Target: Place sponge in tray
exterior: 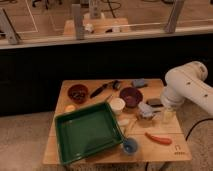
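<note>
The sponge (pixel 139 83), a small pale blue-grey block, lies at the far edge of the wooden table (pixel 165 150), right of centre. The large green tray (pixel 67 150) sits empty on the table's front left. My white arm comes in from the right, and its gripper (pixel 167 114) hangs over the table's right side, in front of the sponge and well apart from it. The gripper is open and holds nothing. The tray lies to its left.
Between sponge and tray stand a purple bowl (pixel 131 96), a white cup (pixel 117 105), a lumpy grey-blue cloth (pixel 146 110) and a dark slab (pixel 154 102). A dark red bowl (pixel 78 93) and black utensil (pixel 102 90) sit far left. An orange item (pixel 158 138) and small blue cup (pixel 130 146) lie in front.
</note>
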Controlling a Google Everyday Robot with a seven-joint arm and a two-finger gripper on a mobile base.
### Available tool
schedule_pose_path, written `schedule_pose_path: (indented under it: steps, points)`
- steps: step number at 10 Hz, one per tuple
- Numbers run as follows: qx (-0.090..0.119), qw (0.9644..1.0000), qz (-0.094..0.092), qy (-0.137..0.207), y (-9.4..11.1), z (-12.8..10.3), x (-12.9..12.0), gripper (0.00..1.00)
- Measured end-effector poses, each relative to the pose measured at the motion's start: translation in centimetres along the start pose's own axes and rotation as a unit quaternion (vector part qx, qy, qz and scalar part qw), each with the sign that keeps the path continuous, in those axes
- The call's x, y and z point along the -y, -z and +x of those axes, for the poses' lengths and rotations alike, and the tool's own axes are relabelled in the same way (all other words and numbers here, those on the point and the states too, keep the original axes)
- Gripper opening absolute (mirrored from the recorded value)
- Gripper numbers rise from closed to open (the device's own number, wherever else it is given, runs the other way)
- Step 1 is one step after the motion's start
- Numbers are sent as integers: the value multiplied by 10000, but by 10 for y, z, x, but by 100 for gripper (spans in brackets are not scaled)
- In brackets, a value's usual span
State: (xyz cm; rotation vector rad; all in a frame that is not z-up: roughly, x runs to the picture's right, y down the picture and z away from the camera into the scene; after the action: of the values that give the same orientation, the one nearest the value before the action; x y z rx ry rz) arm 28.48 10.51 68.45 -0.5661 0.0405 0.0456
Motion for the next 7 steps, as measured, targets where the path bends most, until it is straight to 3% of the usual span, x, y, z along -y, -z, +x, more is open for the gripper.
schedule_pose_path:
  steps: [5, 7]
  points:
    - [-14, 10000, 14, -3, -2, 2, 2, 80]
    - [-40, 9997, 241, 76, -17, 7, 25, 80]
